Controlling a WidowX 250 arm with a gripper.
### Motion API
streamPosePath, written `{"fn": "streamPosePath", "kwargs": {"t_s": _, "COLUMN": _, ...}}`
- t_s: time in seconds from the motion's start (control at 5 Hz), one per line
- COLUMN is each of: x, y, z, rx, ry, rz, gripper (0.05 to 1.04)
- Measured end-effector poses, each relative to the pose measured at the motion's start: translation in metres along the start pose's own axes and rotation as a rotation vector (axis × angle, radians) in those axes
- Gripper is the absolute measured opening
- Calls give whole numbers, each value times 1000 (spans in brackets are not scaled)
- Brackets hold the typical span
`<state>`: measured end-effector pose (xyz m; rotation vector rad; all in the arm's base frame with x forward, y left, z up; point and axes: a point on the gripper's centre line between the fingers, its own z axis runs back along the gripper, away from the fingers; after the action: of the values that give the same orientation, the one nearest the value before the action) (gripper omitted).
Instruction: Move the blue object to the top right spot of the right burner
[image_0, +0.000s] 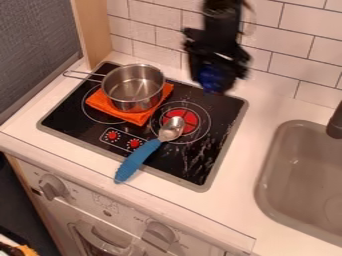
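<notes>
Well over to the claw's left, a wooden post stands against the tiled wall. Nearer the claw, but lower and to its left, a metal pot sits on a folded orange cloth on the stove, its wire handle pointing away from the claw. Below the claw and to the left, a spoon lies with its bowl on the right burner and its bright blue handle reaching the stove's front edge. The burner's red middle is below and slightly left of the claw.

The claw hangs over the back of the stove, pointing down, closed around a dark blue object. Blur hides that object's shape. To the claw's right and lower down is the grey sink, with part of a dark faucet at its far side.
</notes>
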<state>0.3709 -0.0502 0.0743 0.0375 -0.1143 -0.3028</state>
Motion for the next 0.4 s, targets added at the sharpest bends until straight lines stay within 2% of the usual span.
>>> {"fn": "streamPosePath", "kwargs": {"t_s": 0.2, "x": 4, "y": 3, "z": -19, "rx": 36, "ry": 56, "rz": 1, "gripper": 754}}
{"fn": "streamPosePath", "kwargs": {"t_s": 0.4, "x": -3, "y": 14, "z": -37, "rx": 70, "ry": 114, "rz": 17, "gripper": 754}}
